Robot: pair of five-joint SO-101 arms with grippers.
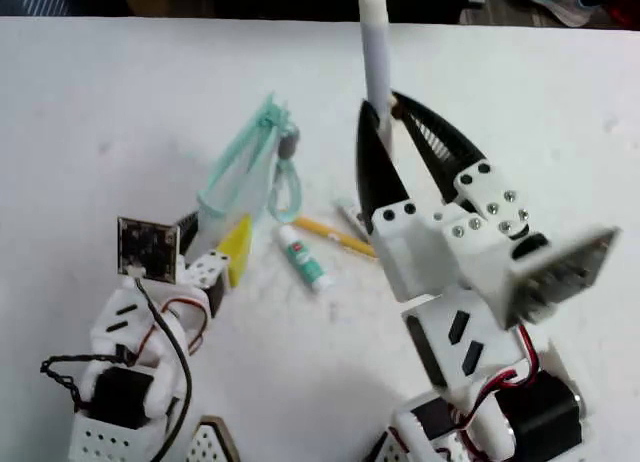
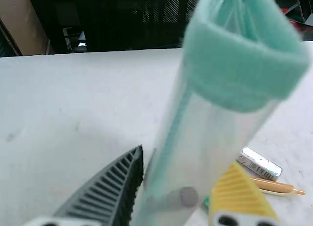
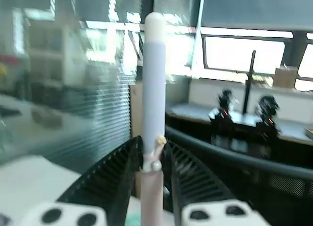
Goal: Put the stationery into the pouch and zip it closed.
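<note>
Jaws of the left gripper (image 1: 213,232) — 1 yellow, 1 dark grey — are closed part-way onto the near end of the pouch (image 1: 240,172), pinching its clear wall between them. The pouch is see-through with mint-green trim and tilts up and away from them, its green-banded end farthest off in the left wrist view. Beside it, the right gripper (image 1: 383,117) has its 2 black jaws drawn almost together on a pen (image 1: 375,42), white-capped with a pale lilac barrel, which stands upright above the table (image 1: 120,122). Between the 2 arms lie a glue stick (image 1: 303,256) with a green label, a yellow pencil (image 1: 330,234) and a small silver-wrapped piece (image 2: 259,163), all near the pouch — their print is too small to read. The table is white and faintly scuffed. Past its far edge the room is dark. Behind the pen, the right wrist view shows blinds, bright windows and dark desks.
</note>
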